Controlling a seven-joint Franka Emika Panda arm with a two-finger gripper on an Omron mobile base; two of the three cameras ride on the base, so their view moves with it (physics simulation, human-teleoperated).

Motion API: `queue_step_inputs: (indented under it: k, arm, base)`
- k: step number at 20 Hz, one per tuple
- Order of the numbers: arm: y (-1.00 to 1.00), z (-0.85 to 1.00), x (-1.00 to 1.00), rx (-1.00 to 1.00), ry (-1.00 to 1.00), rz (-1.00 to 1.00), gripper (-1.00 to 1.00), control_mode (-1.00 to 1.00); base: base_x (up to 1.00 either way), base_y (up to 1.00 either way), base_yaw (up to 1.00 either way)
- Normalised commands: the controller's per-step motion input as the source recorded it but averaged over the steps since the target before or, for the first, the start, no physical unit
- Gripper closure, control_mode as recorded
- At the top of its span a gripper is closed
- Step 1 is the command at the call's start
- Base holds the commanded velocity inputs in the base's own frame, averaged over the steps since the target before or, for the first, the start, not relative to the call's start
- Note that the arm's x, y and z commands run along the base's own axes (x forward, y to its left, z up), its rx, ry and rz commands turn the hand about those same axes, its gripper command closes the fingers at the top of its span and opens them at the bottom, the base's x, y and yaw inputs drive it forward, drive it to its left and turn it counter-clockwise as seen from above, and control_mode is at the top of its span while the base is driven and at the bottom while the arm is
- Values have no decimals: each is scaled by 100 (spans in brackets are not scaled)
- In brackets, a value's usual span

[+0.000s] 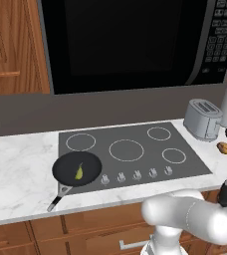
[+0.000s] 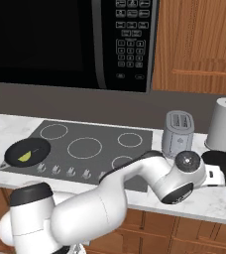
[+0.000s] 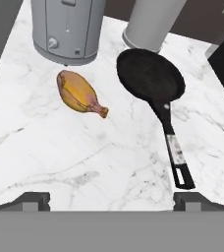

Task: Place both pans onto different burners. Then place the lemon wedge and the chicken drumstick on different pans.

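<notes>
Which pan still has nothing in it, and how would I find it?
Start at the dark glass cooktop and go right along the white marble counter, past the silver toaster to the white paper towel roll. The empty pan sits just in front of that roll, beside the chicken drumstick. The other pan is on the cooktop with a lemon wedge inside.
</notes>
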Motion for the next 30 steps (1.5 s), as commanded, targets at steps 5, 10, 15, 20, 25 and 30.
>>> queue_step_inputs:
  k: [5,10,15,20,25,30]
  arm:
    - [-32,0,0,-1,0,0,-100,-100]
    - [-29,-1,3,0,0,0,-100,-100]
    - [-28,-5,1,0,0,0,-100,-100]
    - [-23,-13,6,0,4,0,-100,-100]
    - [-19,-17,15,0,7,0,-100,-100]
    - [-16,-23,21,0,8,0,-100,-100]
  base:
    - [0,0,0]
    - [0,0,0]
    - [0,0,0]
    - [0,0,0]
    - [0,0,0]
    - [0,0,0]
